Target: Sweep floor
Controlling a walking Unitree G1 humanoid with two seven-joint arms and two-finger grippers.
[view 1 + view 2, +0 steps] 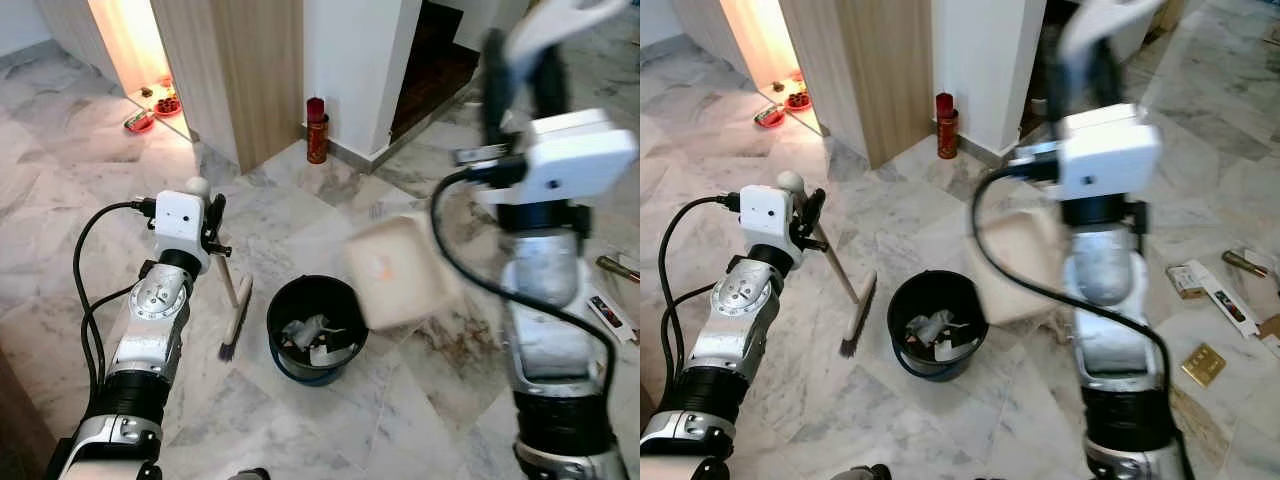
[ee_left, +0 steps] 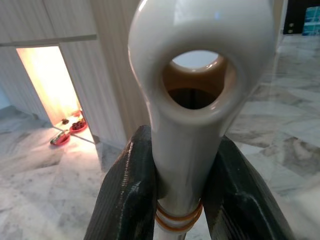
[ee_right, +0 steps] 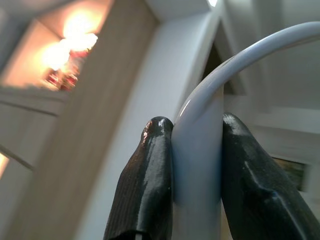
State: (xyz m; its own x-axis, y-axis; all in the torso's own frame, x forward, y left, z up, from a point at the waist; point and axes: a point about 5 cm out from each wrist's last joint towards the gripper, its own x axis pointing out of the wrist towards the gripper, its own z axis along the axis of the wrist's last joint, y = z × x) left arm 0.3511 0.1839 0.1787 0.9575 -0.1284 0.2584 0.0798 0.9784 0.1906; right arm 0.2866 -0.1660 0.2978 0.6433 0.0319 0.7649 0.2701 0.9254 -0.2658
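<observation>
Beside the black bucket point(image 1: 316, 328), just to its right, hung the tilted dustpan point(image 1: 400, 270), its white handle clamped in the raised right hand point(image 3: 196, 165). Left of the bucket, the left hand point(image 2: 181, 195) gripped the broom point(image 1: 236, 310), which slanted down toward the bucket, bristles on the floor

Red cylindrical canister point(image 1: 317, 130) stands at white wall base. Red dishes point(image 1: 141, 120) sit in lit alcove. Small cartons point(image 1: 1210, 285) and gold packet point(image 1: 1203, 364) lie on marble floor point(image 1: 60, 190).
</observation>
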